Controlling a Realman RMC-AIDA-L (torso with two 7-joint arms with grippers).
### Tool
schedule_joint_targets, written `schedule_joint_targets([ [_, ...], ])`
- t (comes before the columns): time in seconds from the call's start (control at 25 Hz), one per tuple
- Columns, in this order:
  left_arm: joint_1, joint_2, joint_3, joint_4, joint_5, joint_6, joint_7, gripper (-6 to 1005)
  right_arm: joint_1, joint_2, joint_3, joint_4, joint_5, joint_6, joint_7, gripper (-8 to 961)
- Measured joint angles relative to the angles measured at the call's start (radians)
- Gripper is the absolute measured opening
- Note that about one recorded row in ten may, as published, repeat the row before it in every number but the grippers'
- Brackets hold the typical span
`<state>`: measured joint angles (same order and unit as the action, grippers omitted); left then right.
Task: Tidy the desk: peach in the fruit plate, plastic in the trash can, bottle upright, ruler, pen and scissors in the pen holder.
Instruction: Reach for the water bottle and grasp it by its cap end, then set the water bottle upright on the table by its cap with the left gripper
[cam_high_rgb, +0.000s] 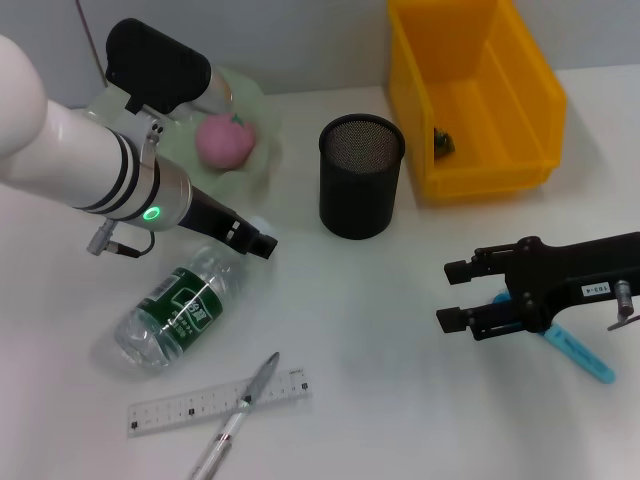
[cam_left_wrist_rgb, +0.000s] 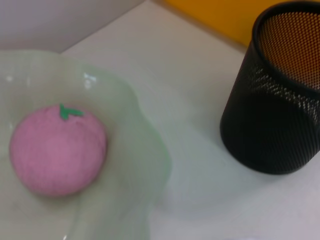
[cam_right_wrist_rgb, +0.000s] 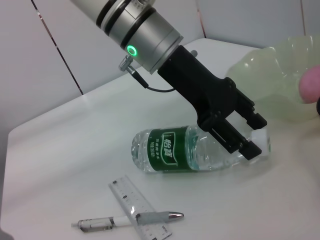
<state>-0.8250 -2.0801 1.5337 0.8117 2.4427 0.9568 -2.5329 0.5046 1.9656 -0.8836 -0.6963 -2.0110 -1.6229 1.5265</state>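
Left end effector (cam_high_rgb: 262, 243): fingers slightly parted, empty, over the neck of the lying bottle (cam_high_rgb: 180, 305). Right end effector (cam_high_rgb: 452, 295): open, empty, above the scissors (cam_high_rgb: 580, 356). Peach (cam_high_rgb: 225, 139) in fruit plate (cam_high_rgb: 262, 150).

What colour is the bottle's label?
Dark green with white print, on the clear plastic water bottle; right wrist view shows it best.

Peach (cam_high_rgb: 226, 139) in fruit plate (cam_high_rgb: 262, 165); pen holder (cam_high_rgb: 361, 175) right; trash can (cam_high_rgb: 474, 92) beyond.

we see bright, even overhead light on the desk (cam_high_rgb: 380, 330). soft shadows pool under the pen holder (cam_high_rgb: 361, 175) and the bottle (cam_high_rgb: 180, 308), toward six o'clock. the left wrist view is blurred throughout, the peach (cam_left_wrist_rgb: 57, 149) fuzzy. glare glints on the fruit plate (cam_left_wrist_rgb: 90, 80).
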Motion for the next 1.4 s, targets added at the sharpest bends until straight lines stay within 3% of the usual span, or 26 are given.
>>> schedule_joint_targets([
  [0.6,0.0,0.0,0.005,-0.025,0.001,-0.026,0.011,722,-0.002,0.005,0.0,0.002,-0.002,0.009,-0.002,755],
  [1.04,0.029,0.0,0.056,0.022,-0.023,-0.043,0.015,446,-0.006,0.006,0.0,0.001,-0.002,0.009,0.0,755],
  [1.4,0.074,0.002,0.058,0.115,-0.025,-0.003,0.007,445,-0.013,0.005,0.0,0.001,0.001,0.004,0.002,754],
])
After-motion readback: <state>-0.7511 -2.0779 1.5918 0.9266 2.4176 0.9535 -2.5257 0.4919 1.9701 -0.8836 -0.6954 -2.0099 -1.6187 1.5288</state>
